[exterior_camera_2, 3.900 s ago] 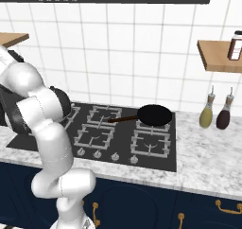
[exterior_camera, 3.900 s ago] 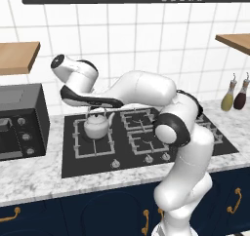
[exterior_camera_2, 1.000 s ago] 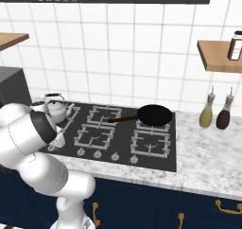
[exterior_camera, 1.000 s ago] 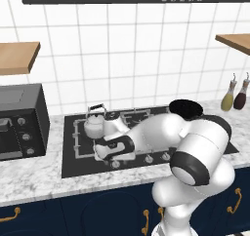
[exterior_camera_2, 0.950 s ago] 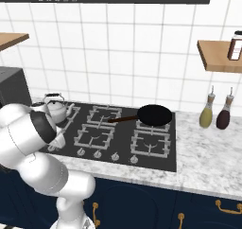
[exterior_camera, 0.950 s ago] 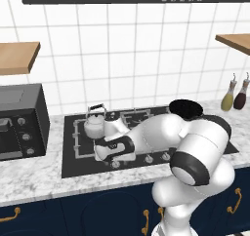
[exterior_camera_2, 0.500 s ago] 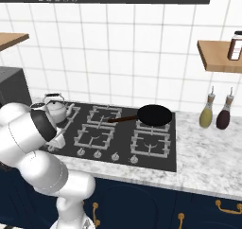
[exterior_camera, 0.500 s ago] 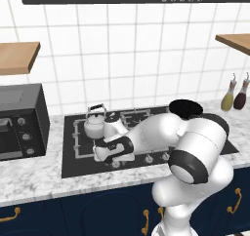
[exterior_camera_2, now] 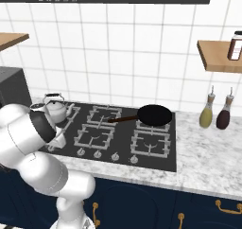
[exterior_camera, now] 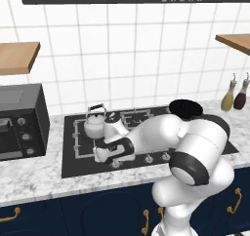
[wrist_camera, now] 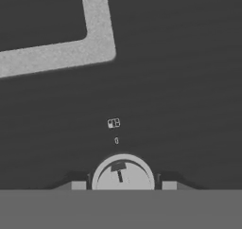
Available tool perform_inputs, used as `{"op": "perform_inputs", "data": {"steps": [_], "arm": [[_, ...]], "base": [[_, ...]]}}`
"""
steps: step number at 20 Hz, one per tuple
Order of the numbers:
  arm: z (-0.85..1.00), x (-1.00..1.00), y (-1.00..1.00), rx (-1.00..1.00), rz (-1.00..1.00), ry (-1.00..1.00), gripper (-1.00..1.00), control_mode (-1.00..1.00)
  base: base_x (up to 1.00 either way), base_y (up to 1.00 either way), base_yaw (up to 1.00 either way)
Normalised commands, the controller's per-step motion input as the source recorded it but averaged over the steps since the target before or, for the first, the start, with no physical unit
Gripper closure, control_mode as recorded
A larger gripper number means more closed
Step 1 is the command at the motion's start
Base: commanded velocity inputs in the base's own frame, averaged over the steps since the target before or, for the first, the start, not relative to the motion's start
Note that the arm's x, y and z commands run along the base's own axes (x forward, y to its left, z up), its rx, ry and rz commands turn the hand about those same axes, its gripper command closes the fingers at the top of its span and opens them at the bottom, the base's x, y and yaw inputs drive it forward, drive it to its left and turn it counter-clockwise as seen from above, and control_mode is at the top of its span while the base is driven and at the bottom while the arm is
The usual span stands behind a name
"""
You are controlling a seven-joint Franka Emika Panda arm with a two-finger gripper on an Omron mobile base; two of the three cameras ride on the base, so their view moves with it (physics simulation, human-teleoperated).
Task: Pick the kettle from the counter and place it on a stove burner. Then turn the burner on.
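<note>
The silvery kettle [exterior_camera: 95, 126] [exterior_camera_2: 56, 109] stands upright on the grey grate of the left stove burner [exterior_camera: 81, 143] [exterior_camera_2: 67, 122], free of my hand. My gripper [exterior_camera: 101, 157] is low at the cooktop's front left, by the knob row. In the hand view my gripper [wrist_camera: 123, 184] straddles a round silver knob [wrist_camera: 123, 175]. Its fingertips [wrist_camera: 78, 185] press close on either side of the knob. A grey grate bar [wrist_camera: 98, 34] crosses the black glass beyond. The speckled counter [exterior_camera: 29, 177] runs along the front.
A black frying pan [exterior_camera: 186, 108] [exterior_camera_2: 153, 114] sits on the right rear burner, handle pointing left. A dark microwave [exterior_camera: 19, 124] stands left of the cooktop. Two bottles [exterior_camera: 234, 93] [exterior_camera_2: 215, 112] stand at the right by the wall. More knobs [exterior_camera_2: 116, 156] line the cooktop front.
The jaws have narrowed around the knob over the last second. The arm has hardly moved. Before that it had carried the kettle over the left burner, then dropped to the knob row.
</note>
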Motion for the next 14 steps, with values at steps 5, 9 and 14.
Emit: {"op": "perform_inputs", "data": {"steps": [5, 9, 14], "arm": [[0.07, -0.15, 0.01, -0.06, 0.49, -0.05, 1.0, -1.0], [0.07, -0.09, 0.0, -0.06, 0.52, -0.04, 1.0, -1.0], [0.06, -0.03, 0.0, -0.08, 0.53, -0.03, 1.0, -1.0]], "base": [[0.0, 0.0, 0.0], [0.0, 0.0, 0.0], [0.0, 0.0, 0.0]]}}
